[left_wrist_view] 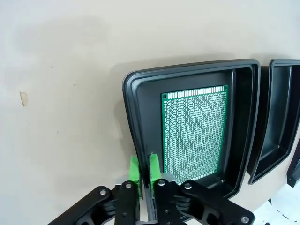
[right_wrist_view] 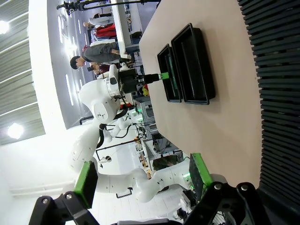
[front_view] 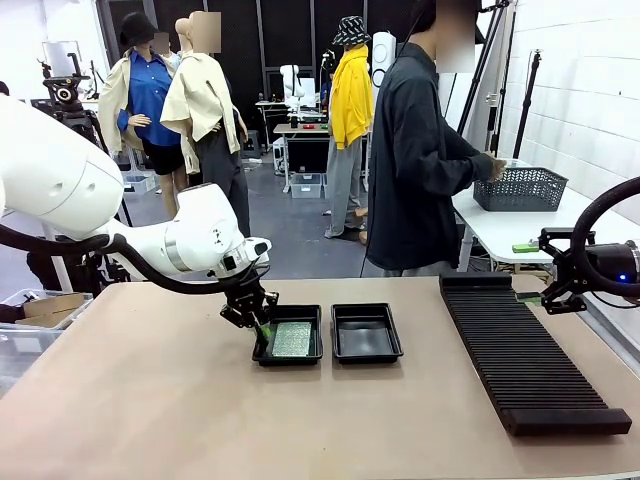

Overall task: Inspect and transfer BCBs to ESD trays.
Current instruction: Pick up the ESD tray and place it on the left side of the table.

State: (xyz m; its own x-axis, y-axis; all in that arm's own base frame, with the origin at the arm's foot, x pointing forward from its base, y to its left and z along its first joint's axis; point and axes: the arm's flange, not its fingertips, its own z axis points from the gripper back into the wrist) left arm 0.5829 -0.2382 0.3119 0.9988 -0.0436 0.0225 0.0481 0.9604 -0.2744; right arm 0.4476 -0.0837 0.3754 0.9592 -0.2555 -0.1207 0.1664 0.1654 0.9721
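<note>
Left gripper [front_view: 258, 325] [left_wrist_view: 144, 166]: down at the left corner of the loaded tray, on the side nearest the robot; its green pads [left_wrist_view: 134, 168] are drawn together on either side of the tray's rim, clamped on it.
Loaded tray [front_view: 288, 358] [left_wrist_view: 187, 68] [right_wrist_view: 168, 70]: sits flat on the worktop [front_view: 150, 400], just left of the middle and in the half nearer the far edge.
BCB [front_view: 293, 338] [left_wrist_view: 194, 136]: lies flat on the floor of the loaded tray, long sides along the tray's long walls, with black floor showing all round it; a row of pale contacts runs along one short end.
Empty tray [front_view: 366, 352] [left_wrist_view: 276, 117] [right_wrist_view: 194, 61]: just beside the loaded tray on its right, a narrow gap between them, with a bare glossy floor.
Right gripper [front_view: 530, 272] [right_wrist_view: 143, 178]: hangs over the worktop's right side near the far right corner, above the far end of the rack; fingers wide apart, nothing between them.
Rack [front_view: 525, 350] [right_wrist_view: 276, 93]: long black ribbed strip running from the far edge towards the near edge along the worktop's right side, well apart from the trays.
Person [front_view: 420, 170]: stands beyond the far edge, turned to the white side table, a hand [front_view: 495, 168] at the grey mesh basket [front_view: 520, 188].
</note>
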